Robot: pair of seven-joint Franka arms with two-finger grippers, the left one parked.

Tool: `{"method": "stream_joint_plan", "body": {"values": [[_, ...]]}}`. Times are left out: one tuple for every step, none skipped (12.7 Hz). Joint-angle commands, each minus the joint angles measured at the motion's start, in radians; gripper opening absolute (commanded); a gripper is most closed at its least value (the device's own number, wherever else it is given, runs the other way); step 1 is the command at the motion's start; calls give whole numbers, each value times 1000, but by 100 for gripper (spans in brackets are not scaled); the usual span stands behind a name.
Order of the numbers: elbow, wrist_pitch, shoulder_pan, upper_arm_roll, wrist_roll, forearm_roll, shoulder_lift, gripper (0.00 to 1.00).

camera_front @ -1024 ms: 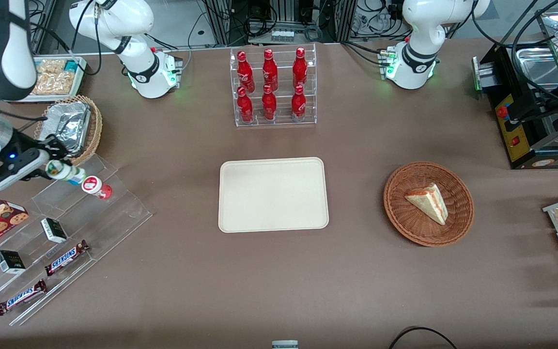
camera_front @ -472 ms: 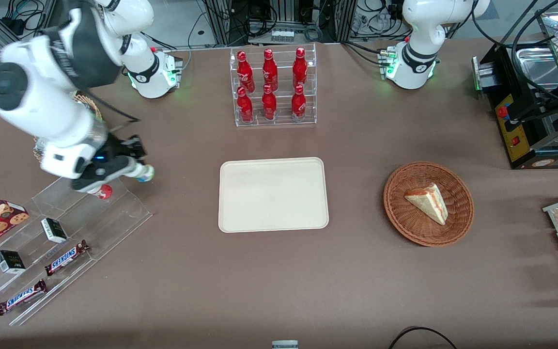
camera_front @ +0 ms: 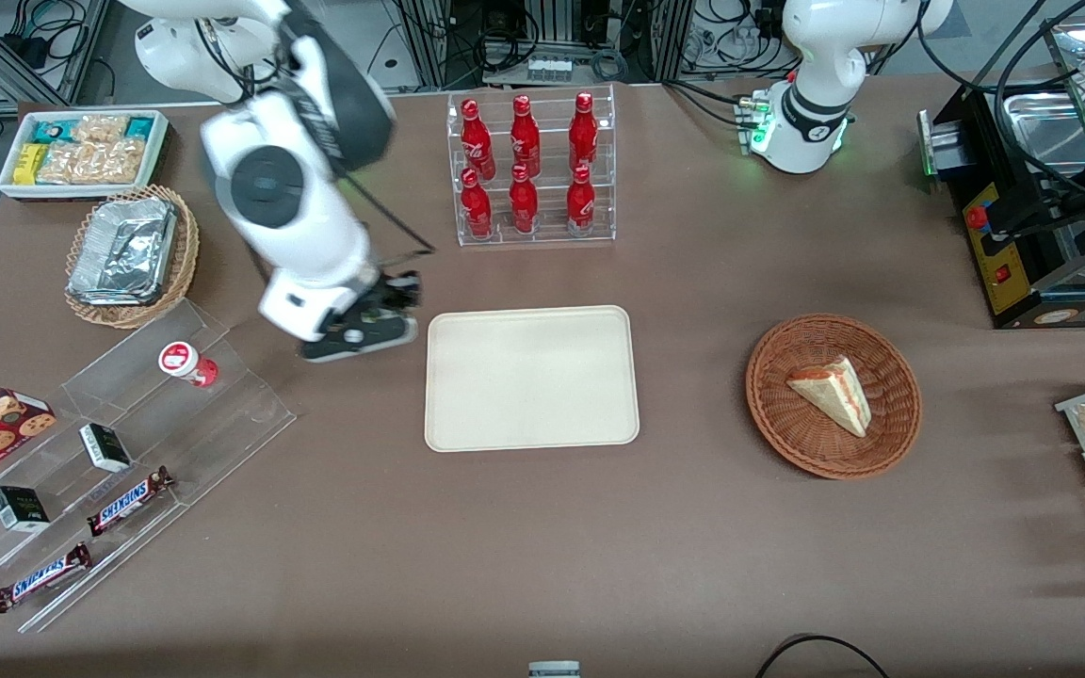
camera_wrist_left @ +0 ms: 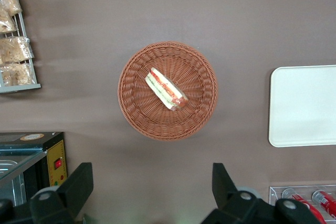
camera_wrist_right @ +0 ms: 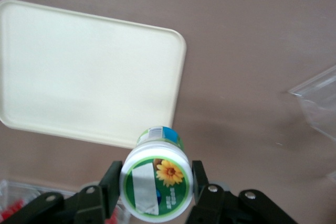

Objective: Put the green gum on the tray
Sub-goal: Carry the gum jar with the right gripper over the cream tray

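Observation:
The green gum [camera_wrist_right: 156, 182], a white canister with a green flower-printed lid, sits between the two black fingers [camera_wrist_right: 109, 188] of my gripper [camera_wrist_right: 155, 183], which is shut on it. In the front view the gripper [camera_front: 375, 318] hangs over the brown table beside the tray's short edge toward the working arm's end, and its body hides most of the gum. The tray [camera_front: 533, 377] is cream-beige with nothing on it. In the right wrist view a rounded corner of the tray [camera_wrist_right: 89, 72] lies close to the canister, which is over bare table.
A red-lidded canister [camera_front: 186, 363] stands on the clear stepped shelf [camera_front: 222, 414] with candy bars and boxes. A rack of red bottles [camera_front: 531, 169] stands farther from the camera than the tray. A wicker basket [camera_front: 769, 414] with a sandwich lies toward the parked arm's end.
The gripper has carried the green gum from the clear shelf, beside the red-lidded canister, across the table to the tray's edge. The red-lidded canister stays on the shelf.

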Motion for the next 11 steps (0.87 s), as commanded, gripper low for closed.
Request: {"method": "stream_joint_plan", "body": {"values": [[58, 89, 55, -9, 110, 12, 116, 0], [58, 124, 69, -7, 142, 27, 146, 0], [56, 176, 95, -7, 164, 52, 175, 0], [55, 216, 115, -9, 190, 55, 203, 0], [55, 248, 130, -9, 230, 55, 228, 0], [50, 282, 141, -9, 256, 54, 252, 0], [41, 307, 152, -10, 267, 54, 268, 0], [26, 340, 166, -10, 293, 52, 278, 0], [19, 368, 187, -10, 334, 44, 285, 0], [19, 389, 193, -10, 354, 41, 301, 0], [18, 414, 206, -12, 358, 41, 320, 0]]}}
